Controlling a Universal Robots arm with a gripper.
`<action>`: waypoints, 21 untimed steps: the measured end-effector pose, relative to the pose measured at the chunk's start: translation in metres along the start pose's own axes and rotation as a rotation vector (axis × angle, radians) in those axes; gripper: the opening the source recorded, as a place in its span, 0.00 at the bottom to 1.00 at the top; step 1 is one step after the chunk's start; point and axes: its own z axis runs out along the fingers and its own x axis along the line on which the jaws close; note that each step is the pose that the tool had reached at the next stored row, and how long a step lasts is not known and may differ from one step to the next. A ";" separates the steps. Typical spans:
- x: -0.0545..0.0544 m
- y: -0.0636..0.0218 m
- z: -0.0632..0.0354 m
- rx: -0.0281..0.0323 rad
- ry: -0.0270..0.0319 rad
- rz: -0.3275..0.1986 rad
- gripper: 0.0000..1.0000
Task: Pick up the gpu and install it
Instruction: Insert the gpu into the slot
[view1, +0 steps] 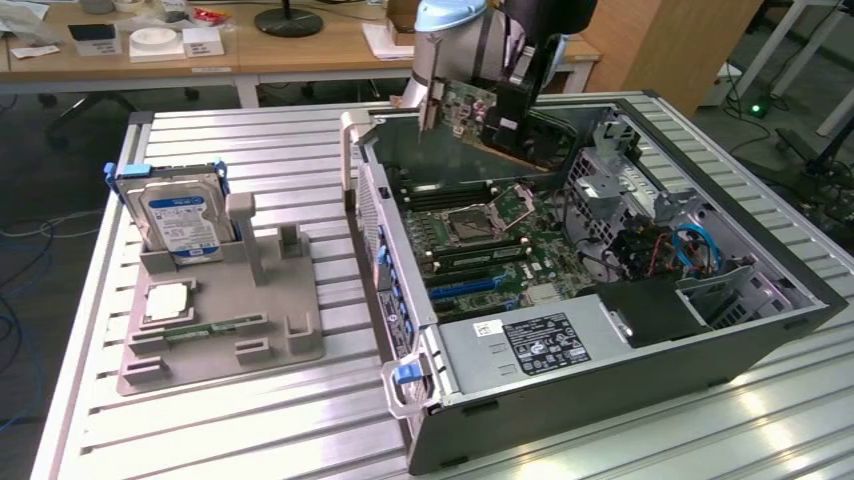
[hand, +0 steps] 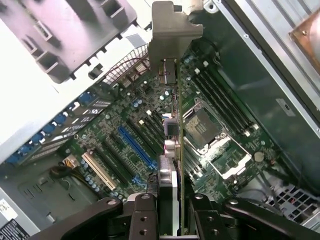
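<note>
Exterior view: the gripper (view1: 531, 75) is hanging over the far end of the open computer case (view1: 747, 330), which is lying on its side on the slatted table (view1: 267, 440). It is holding the gpu (view1: 467, 108) in the air, above the case and clear of the motherboard (view1: 501, 235), with the silver bracket end toward the exterior view's left. A grey fixture (view1: 227, 345) is sitting near the table edge on the exterior view's left, carrying a hard drive (view1: 183, 225), a CPU (view1: 167, 300) and a memory stick (view1: 214, 327), all untouched.

Wrist view: the gripper (hand: 172, 220) is clamping the gpu (hand: 172, 150) between its fingers (hand: 145, 215), closed down to the card's thickness. The card is showing edge-on, and its bracket (hand: 172, 30) is pointing at the case's rear wall. Below it, the blue expansion slot (hand: 136, 147) is lying just beside the card's line, not yet under it. The CPU socket (hand: 205, 127) is sitting on the other side.

Judgement: the step in hand is lining up for seating. Doing it well is calling for an upright card, its edge parallel to and directly over the blue slot, the bracket meeting the rear opening, and a straight, even descent. A tilt is risking a jam.
</note>
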 end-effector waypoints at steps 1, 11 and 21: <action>0.000 0.0000 0.0000 -0.0002 0.0003 -0.015 0.28; 0.000 -0.0002 0.0004 -0.0019 0.0030 -0.162 0.28; 0.000 -0.0003 0.0007 0.0223 -0.0131 -0.251 0.28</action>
